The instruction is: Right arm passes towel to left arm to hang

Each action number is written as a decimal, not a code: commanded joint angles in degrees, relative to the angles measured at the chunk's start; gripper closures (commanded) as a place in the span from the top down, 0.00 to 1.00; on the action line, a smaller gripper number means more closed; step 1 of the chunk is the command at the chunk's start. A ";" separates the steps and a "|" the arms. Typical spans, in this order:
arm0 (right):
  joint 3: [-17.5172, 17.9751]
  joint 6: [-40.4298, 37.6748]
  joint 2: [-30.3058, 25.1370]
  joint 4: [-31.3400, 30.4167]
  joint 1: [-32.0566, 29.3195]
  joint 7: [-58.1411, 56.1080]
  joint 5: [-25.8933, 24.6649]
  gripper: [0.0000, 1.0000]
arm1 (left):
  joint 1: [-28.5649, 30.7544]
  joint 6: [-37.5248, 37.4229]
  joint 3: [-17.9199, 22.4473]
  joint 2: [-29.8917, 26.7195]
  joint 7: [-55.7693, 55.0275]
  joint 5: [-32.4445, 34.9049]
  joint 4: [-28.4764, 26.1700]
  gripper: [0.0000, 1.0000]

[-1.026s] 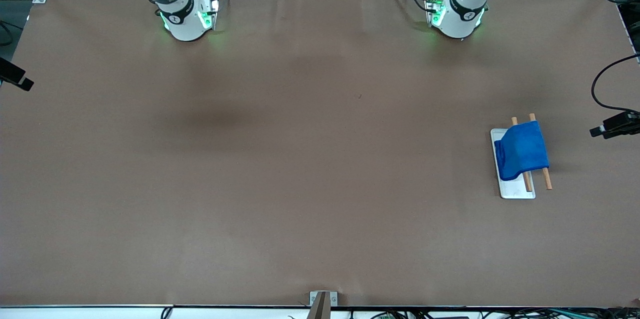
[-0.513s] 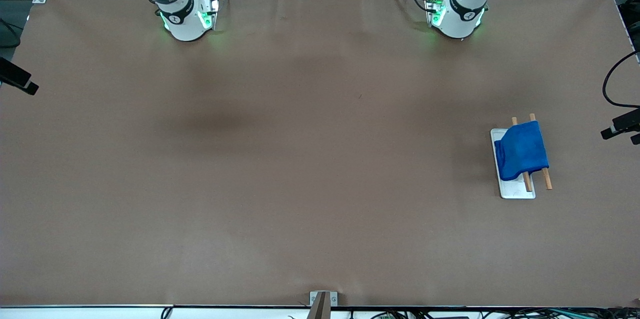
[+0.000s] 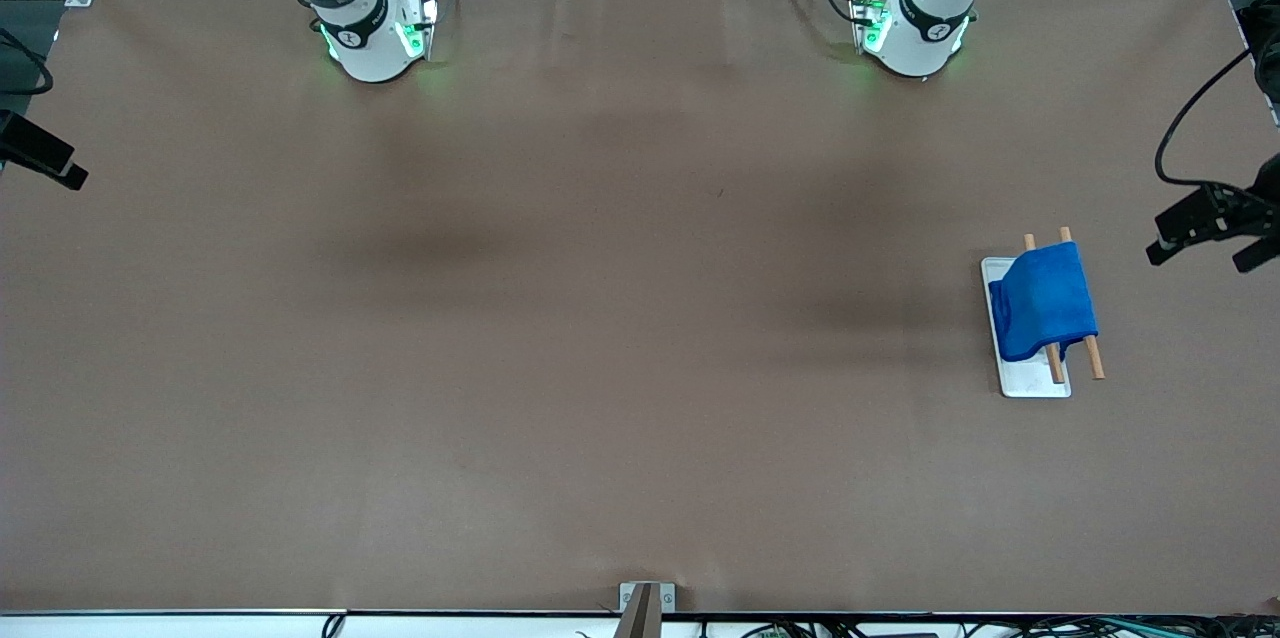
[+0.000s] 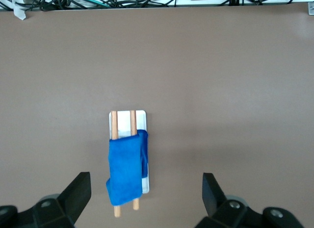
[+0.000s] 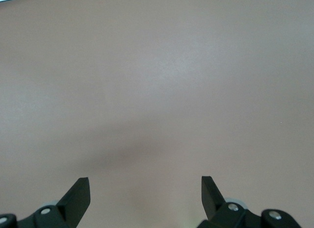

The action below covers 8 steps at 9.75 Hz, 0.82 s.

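Note:
The bright blue towel [image 3: 1043, 303] hangs folded over two wooden rods [image 3: 1095, 358] of a small rack with a white base [image 3: 1035, 380], toward the left arm's end of the table. The left wrist view shows the towel [image 4: 125, 169] draped over the rods [image 4: 114, 122] and the base [image 4: 142, 120]. My left gripper [image 3: 1200, 256] is open and empty, up in the air beside the rack, over the table's edge; its own view shows it [image 4: 145, 198] apart from the towel. My right gripper [image 3: 45, 158] is open and empty over bare table [image 5: 157, 90] at the right arm's end.
The brown table [image 3: 600, 318] carries only the rack. Both arm bases [image 3: 370, 38] stand along its edge farthest from the front camera. Cables [image 4: 122, 0] lie past the table edge in the left wrist view.
My left gripper has risen higher over the table edge beside the rack. My right gripper has shifted slightly. The towel and rack have not moved.

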 commanded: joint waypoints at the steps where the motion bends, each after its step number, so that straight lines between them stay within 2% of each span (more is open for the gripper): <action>1: 0.27 0.11 -0.67 -0.62 -0.32 -0.06 -0.27 1.00 | 0.45 -4.65 -1.22 -2.10 -1.01 1.00 -0.85 1.00; 2: 0.27 0.28 -0.67 -0.71 -0.32 0.02 -0.27 1.00 | 0.45 -7.28 -1.40 -2.55 -0.57 1.18 0.20 1.00; 3: 0.27 0.55 -0.67 -0.63 -0.23 0.02 -0.27 1.00 | 0.27 -9.74 -2.10 -1.68 -1.00 5.18 4.12 1.00; 4: 0.27 0.46 -0.67 -0.62 -0.14 0.02 -0.27 1.00 | 0.36 -11.68 -3.50 -1.15 -1.01 6.44 7.21 1.00; 5: 0.27 0.29 -0.67 -0.62 -0.23 0.02 -0.27 1.00 | 0.19 -12.40 -3.60 -0.71 -1.62 6.02 8.55 1.00; 8: 0.27 0.37 -0.67 -0.62 -0.32 0.11 -0.18 1.00 | -0.52 -13.63 -3.52 -1.24 -9.35 4.61 8.12 1.00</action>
